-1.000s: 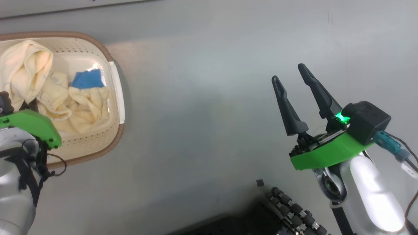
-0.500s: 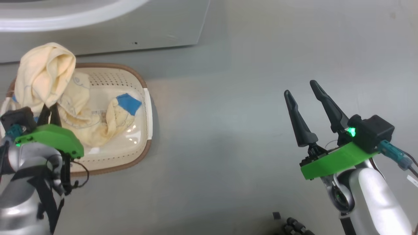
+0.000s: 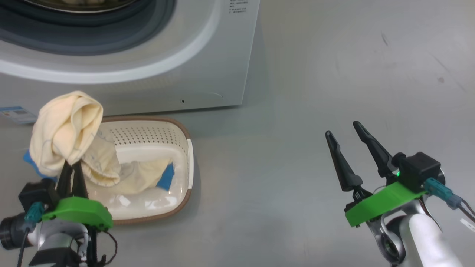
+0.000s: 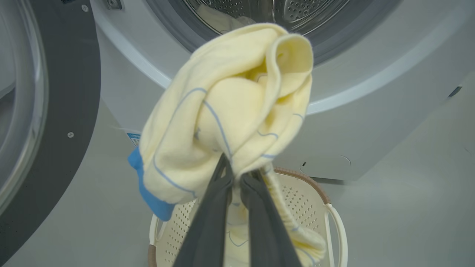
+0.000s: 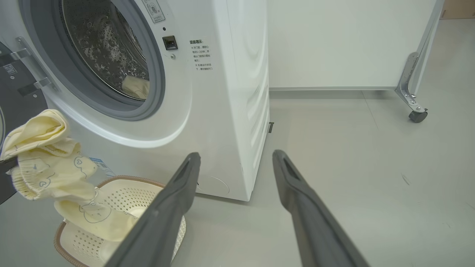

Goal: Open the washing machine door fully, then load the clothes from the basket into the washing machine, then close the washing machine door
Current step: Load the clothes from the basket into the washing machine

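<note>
One bundle of clothes [image 3: 63,129] pinched in left gripper [image 3: 71,167] above basket [image 3: 148,136], tail trailing inside, before washer [image 3: 207,74]. Right gripper [image 3: 342,129] spread wide, empty, over floor [image 3: 297,111].

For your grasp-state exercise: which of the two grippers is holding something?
The left gripper: it pinches the cream-yellow garment; the right gripper stands open, empty.

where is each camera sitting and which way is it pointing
Head view: on the head, looking down at basket and washing machine base; left gripper shut on the clothes, right gripper open.
Left wrist view: on that wrist, facing the drum past the held clothes; own fingers show.
Right wrist view: on that wrist, facing the washing machine's front and side; own spread fingers show.
All three share basket, clothes, washing machine.
</note>
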Tool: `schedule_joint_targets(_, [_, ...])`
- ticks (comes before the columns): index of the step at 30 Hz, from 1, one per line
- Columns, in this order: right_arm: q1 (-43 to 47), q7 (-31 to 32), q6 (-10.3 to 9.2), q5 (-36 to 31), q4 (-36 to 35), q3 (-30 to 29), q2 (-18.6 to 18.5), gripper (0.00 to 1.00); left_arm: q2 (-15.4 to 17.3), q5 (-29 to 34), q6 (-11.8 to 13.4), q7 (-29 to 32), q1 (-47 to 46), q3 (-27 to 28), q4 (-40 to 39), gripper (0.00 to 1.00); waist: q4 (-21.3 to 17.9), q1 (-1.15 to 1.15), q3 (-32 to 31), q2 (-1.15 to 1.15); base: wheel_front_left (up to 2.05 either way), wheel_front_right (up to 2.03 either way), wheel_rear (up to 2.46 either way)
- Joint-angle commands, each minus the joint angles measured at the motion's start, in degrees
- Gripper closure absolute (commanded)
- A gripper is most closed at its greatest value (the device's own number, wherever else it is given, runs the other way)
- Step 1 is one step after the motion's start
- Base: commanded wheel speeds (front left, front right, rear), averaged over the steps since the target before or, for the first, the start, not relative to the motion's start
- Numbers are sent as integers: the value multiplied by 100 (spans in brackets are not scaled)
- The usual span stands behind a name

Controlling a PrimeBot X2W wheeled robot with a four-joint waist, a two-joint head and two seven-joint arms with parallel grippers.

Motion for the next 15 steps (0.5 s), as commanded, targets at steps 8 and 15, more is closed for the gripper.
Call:
schedule_joint_targets(8, [287,178,-16,-63,-172,-25,-32,0,92,172,375,-14,848,280,-1147,100,160,1,-988,-1,0,0,0])
schedule_joint_targets(15, [554,333,-16,-125,-228,-94,-32,0,154,233,633,264,1476,186,-1915,100,241,1,-1458,-1,0,0,0])
